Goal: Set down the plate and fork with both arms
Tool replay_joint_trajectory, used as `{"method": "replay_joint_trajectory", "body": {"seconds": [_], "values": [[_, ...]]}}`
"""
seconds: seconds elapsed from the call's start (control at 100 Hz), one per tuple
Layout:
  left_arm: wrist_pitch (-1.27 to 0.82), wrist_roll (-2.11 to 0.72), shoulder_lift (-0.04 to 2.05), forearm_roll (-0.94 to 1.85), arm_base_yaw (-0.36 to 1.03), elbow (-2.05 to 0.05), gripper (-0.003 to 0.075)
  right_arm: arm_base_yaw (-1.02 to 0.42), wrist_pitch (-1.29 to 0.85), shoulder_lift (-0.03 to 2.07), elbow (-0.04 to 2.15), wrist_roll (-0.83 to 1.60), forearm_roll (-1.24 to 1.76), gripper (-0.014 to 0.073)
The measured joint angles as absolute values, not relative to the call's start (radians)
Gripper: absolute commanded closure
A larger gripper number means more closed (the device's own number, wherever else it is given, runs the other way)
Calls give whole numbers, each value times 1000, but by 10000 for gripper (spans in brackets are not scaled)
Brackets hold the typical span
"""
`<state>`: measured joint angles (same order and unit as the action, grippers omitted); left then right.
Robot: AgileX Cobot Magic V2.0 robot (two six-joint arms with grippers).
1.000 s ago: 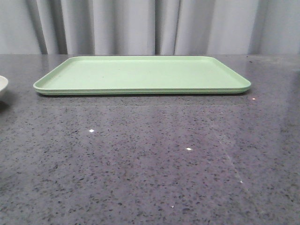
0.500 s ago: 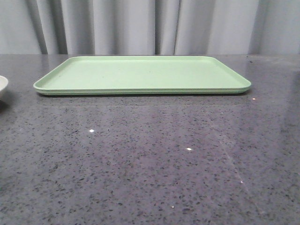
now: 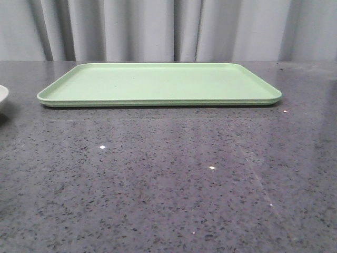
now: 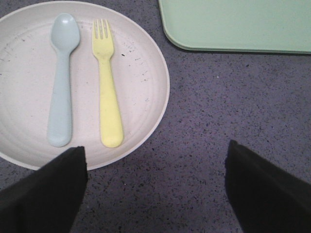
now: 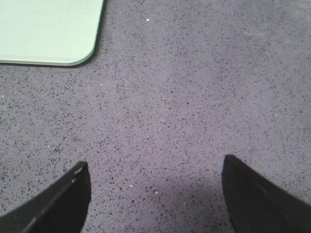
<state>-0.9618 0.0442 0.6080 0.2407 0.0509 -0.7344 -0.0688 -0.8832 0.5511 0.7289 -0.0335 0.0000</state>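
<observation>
The off-white speckled plate [image 4: 141,73] lies on the dark stone table, and only a sliver of its rim [image 3: 2,96] shows at the far left of the front view. On it rests the yellow fork [image 4: 108,82], tines pointing away from my left gripper. My left gripper [image 4: 156,158] hovers open above the table beside the plate's edge, one finger overlapping the rim, nothing between the fingers. My right gripper [image 5: 156,170] is open over bare table, holding nothing. Neither arm appears in the front view.
A pale blue spoon [image 4: 62,80] lies on the plate beside the fork. A large pale green tray [image 3: 158,83] sits at the back middle of the table; its corners show as tray [image 4: 238,24] and tray [image 5: 48,31]. Grey curtains hang behind.
</observation>
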Motion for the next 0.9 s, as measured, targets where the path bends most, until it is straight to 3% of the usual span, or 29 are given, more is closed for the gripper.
{"method": "replay_joint_trajectory", "body": {"seconds": [0.32, 0.9], "values": [[-982, 54, 676, 102, -35, -830, 158, -69, -879, 551, 729, -33, 0, 33], [-889, -17, 1036, 90, -227, -941, 158, -69, -879, 551, 729, -33, 0, 33]]}}
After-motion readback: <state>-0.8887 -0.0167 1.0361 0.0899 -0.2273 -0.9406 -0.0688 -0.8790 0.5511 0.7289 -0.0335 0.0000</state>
